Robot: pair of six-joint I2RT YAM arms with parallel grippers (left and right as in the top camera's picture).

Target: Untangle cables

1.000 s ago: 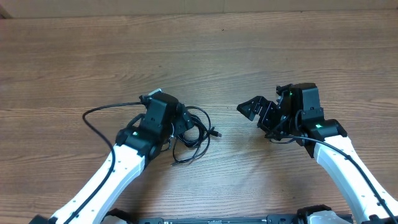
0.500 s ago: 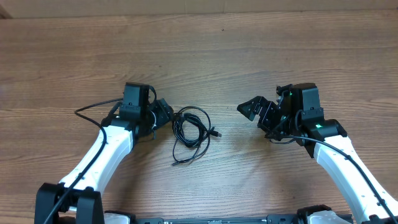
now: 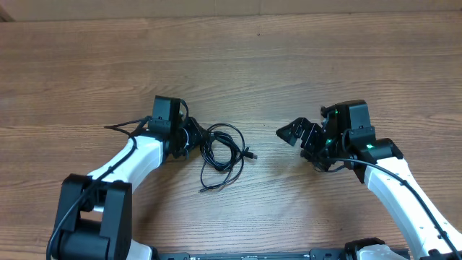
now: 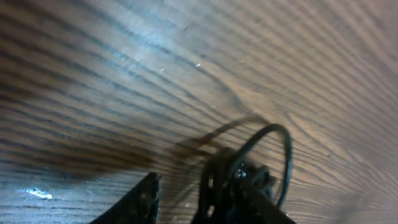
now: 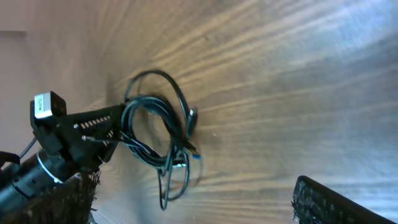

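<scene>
Where the black-and-white left gripper (image 3: 190,136) meets the left side of the two thin black tangled cables (image 3: 222,155), its jaws look part-narrowed; cannot tell if they grip. Cables lie coiled near the middle of the brown wooden table (image 3: 289,58). Matching right gripper (image 3: 302,139) sits apart, jaws spread wide, empty.

Bright, even light falls on my table (image 3: 289,58), shadows soft. My left wrist view smears the cables (image 4: 272,127) in blur; pale glare streaks both wrist views.
</scene>
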